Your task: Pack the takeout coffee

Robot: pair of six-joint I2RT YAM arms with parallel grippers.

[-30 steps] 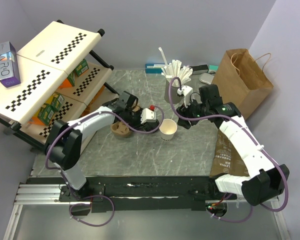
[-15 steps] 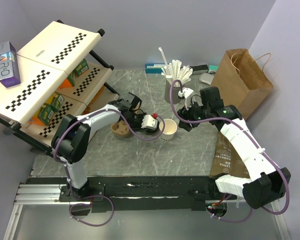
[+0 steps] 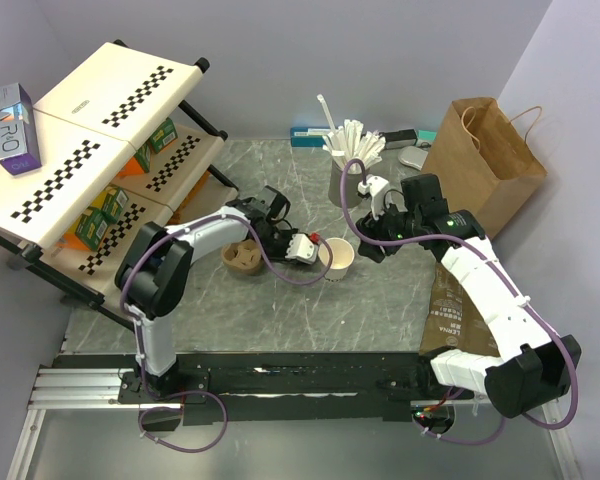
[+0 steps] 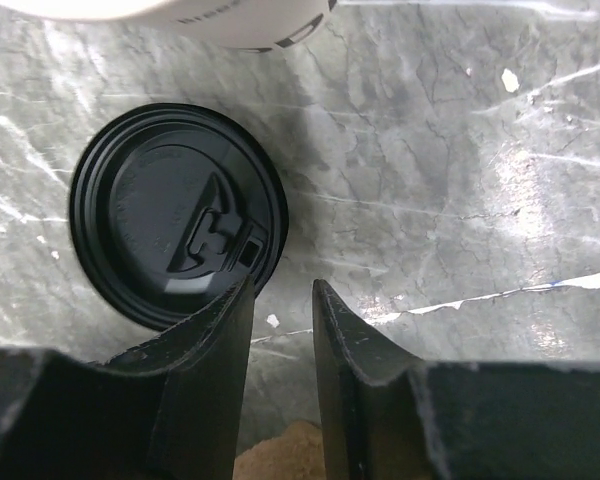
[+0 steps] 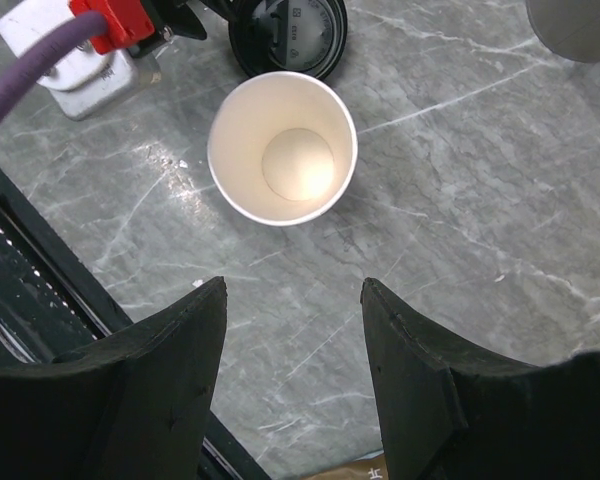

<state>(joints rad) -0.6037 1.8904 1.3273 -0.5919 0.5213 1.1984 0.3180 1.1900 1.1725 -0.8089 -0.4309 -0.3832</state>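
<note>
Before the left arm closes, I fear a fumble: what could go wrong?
The round black plastic lid lies flat on the marble tabletop, its rim under one finger of the left gripper rather than between the jaws; closing may miss it. The small white paper cup stands empty beside it and could tip.

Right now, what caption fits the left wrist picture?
Left hand poised over the edge of the black lid, white cup nearby.

Left arm and right arm: white link shells, black joints, looping purple cable, red plug at left wrist, matte black moulded fingers.
</note>
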